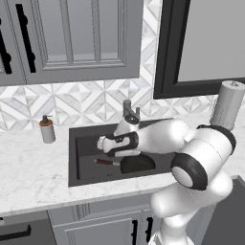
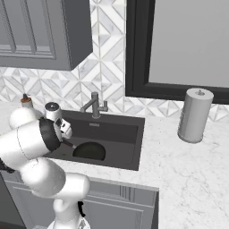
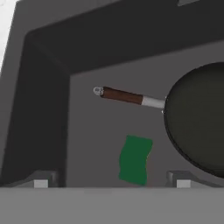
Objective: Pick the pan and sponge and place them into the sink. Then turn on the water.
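Observation:
The black pan (image 3: 199, 118) lies on the floor of the dark grey sink (image 3: 87, 57), its reddish-brown handle (image 3: 122, 95) pointing away from the bowl. Beside the pan, the green sponge (image 3: 135, 159) also lies flat on the sink floor. My gripper (image 3: 111, 183) hangs open above the sponge, its two fingertips (image 3: 41, 182) spread wide with nothing between them. In the left base view the gripper (image 1: 103, 142) hovers over the left half of the sink (image 1: 72, 158), with the pan (image 1: 138, 163) just below the hand. The grey faucet (image 1: 130, 112) stands behind the basin, and no water runs.
A grey soap dispenser (image 1: 47, 129) stands on the marble counter left of the sink. A paper towel roll (image 2: 194, 115) stands on the counter to the right. My arm stretches across the basin's right part, close under the faucet (image 2: 95, 105).

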